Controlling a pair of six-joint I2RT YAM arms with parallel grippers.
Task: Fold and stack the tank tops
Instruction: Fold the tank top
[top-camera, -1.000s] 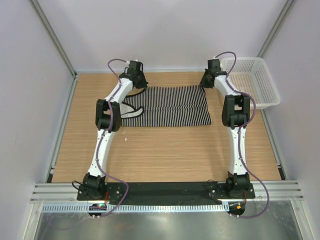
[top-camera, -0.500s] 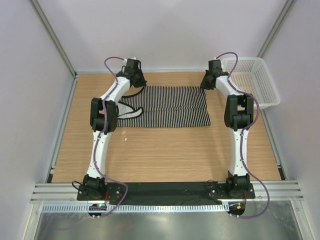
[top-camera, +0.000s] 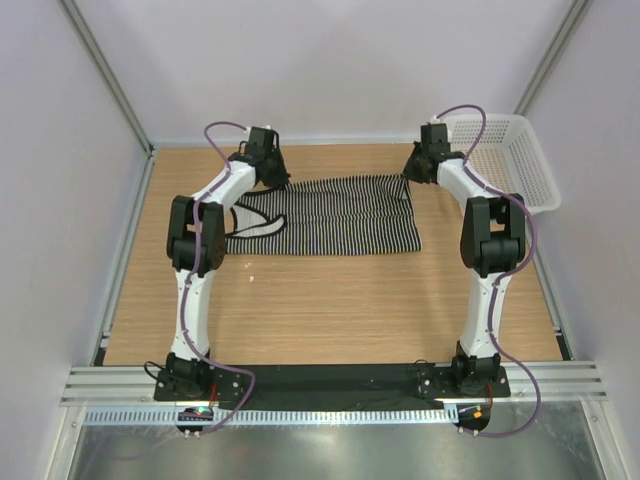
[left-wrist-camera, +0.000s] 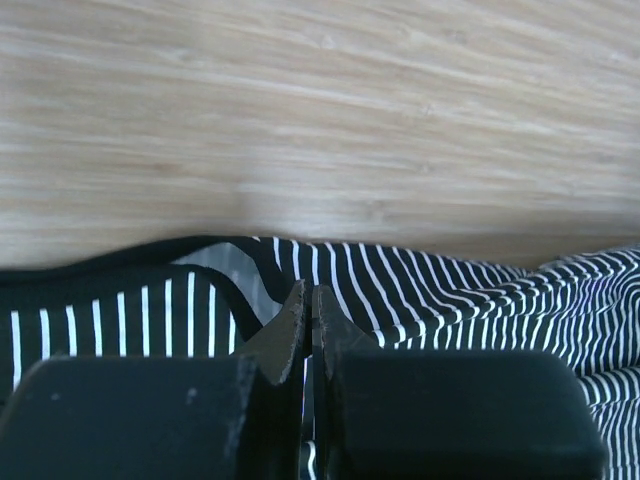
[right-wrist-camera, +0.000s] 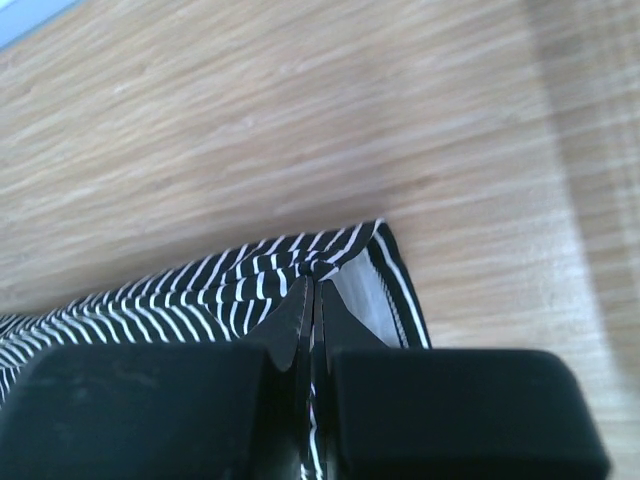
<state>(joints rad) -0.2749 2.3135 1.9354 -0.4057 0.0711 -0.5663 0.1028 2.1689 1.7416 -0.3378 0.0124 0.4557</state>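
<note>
One black-and-white striped tank top (top-camera: 330, 215) lies spread across the far middle of the wooden table. My left gripper (top-camera: 272, 172) is shut on its far left edge near the black-trimmed strap; the left wrist view shows striped fabric (left-wrist-camera: 430, 290) pinched between the jaws (left-wrist-camera: 308, 300). My right gripper (top-camera: 412, 170) is shut on the far right corner; the right wrist view shows the hem corner (right-wrist-camera: 380, 270) pinched and lifted at the jaws (right-wrist-camera: 312, 290). The far edge of the cloth is raised off the table.
A white plastic mesh basket (top-camera: 525, 185) stands at the far right, next to my right arm. A small white speck (top-camera: 249, 277) lies on the wood in front of the tank top. Grey walls close in the table on three sides.
Both grippers have moved a little toward the near side and up, lifting the tank top's far edge. The cloth's far side now bows between them.
</note>
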